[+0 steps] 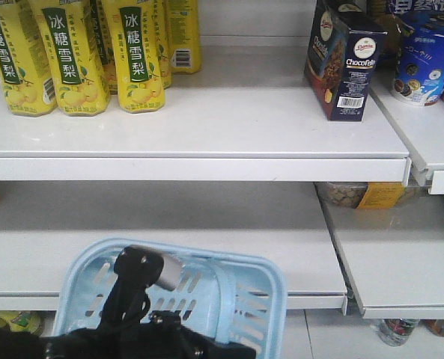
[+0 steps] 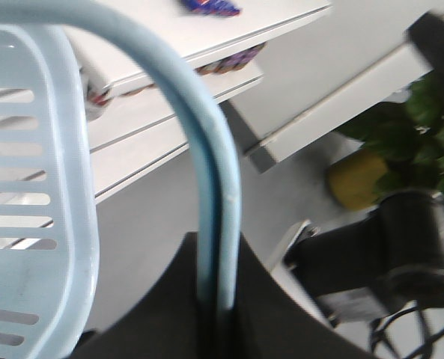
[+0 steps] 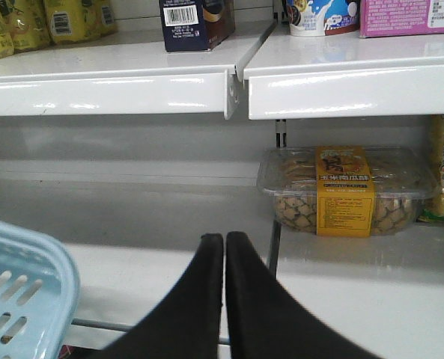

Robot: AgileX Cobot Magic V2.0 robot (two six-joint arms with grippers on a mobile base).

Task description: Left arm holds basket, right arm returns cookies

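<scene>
From the front camera I see the cookies (image 1: pixel 344 63) standing upright on the upper shelf (image 1: pixel 207 123), close to its right end and near the front edge, barcode label facing me. Just beside the carton, on the neighbouring shelf section to the right, stands a round blue tub (image 1: pixel 425 56). Well apart, toward the shelf's left end, a row of yellow drink bottles (image 1: pixel 79 52) stands upright.

The basket (image 1: pixel 244 288) sits low in front of the bottom shelf, tipped toward the camera, and I see nothing inside it. The left arm (image 1: pixel 135 288) rises in front of it. In my left wrist view the basket's handle (image 2: pixel 214 164) runs down into the left gripper (image 2: pixel 218 314), whose dark fingers close around it; the view is blurred, so I judge that hold as likely rather than certain.

The right gripper (image 3: pixel 224 243) points at the middle shelf, its two black fingers pressed together with nothing between them. Beyond it, on the middle shelf's right section, lies a clear tub of snacks with a yellow label (image 3: pixel 345 191). The cookies carton shows above, at the upper shelf's front edge.
</scene>
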